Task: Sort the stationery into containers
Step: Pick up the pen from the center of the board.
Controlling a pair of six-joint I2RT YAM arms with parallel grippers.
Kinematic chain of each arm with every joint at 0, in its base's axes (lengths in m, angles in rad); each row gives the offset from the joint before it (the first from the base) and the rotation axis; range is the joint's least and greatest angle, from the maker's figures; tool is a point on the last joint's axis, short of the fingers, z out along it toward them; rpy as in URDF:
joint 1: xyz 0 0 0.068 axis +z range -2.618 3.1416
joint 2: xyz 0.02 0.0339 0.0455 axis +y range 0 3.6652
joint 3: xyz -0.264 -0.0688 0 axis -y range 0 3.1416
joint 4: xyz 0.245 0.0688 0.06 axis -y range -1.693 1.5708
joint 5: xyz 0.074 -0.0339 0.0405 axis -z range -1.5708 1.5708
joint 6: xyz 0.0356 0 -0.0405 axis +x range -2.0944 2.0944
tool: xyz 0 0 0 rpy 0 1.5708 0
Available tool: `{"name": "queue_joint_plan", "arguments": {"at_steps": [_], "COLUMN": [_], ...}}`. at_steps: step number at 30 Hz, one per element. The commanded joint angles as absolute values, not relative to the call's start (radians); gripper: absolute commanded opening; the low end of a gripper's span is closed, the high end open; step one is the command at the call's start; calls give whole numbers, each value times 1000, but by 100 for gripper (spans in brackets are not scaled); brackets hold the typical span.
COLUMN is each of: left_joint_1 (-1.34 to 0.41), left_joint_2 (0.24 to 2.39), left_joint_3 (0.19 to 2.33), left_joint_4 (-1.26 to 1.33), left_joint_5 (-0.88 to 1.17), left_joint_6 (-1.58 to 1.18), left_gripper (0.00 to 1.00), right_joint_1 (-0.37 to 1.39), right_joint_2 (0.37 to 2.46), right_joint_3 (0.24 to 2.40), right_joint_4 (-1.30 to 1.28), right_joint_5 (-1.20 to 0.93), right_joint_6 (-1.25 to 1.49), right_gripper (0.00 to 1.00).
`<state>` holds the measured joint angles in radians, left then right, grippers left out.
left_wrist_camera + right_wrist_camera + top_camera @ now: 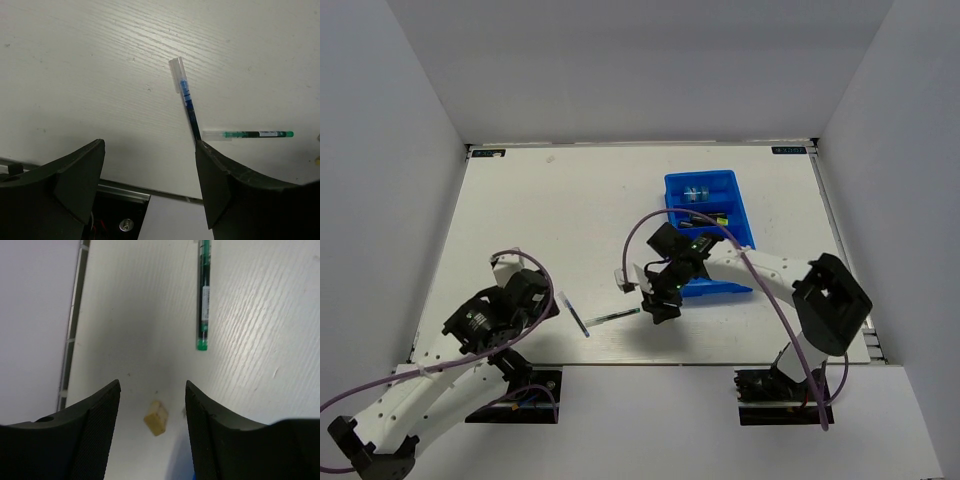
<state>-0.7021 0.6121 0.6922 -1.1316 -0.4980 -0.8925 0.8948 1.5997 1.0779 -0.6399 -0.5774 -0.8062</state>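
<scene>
Hovering spread: left pincer (150,145) near blue pen (189,102); right pincer (152,383) over tan piece (156,418) — apparently not touching.

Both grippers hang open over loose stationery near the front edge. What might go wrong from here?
The blue pen and green pen nearly meet at their ends beside the left gripper, so grabbing one may drag the other. The tan piece under the right gripper is tiny and may squirt out of a pinch.
</scene>
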Motion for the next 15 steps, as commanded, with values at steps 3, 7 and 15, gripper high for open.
{"name": "queue_joint_plan", "arguments": {"at_steps": [3,7,15], "left_joint_1": [-698,-695,-698], "left_joint_2": [572,551,503], "left_joint_3": [672,663,653], "left_joint_4": [-1190,-1201,-1230], "left_joint_5": [-520,-512,-518], "left_joint_6": [-934,-922,-910], "left_gripper": [82,82,82], "right_joint_1": [960,1006,1043], "right_joint_2": [1663,1735,1845], "right_joint_3": [1157,1169,1253], "right_joint_4": [-514,-457,-445], "right_joint_5": [-463,-373,-293], "right_joint_6": [-815,-798,-767], "right_gripper": [56,53,52]}}
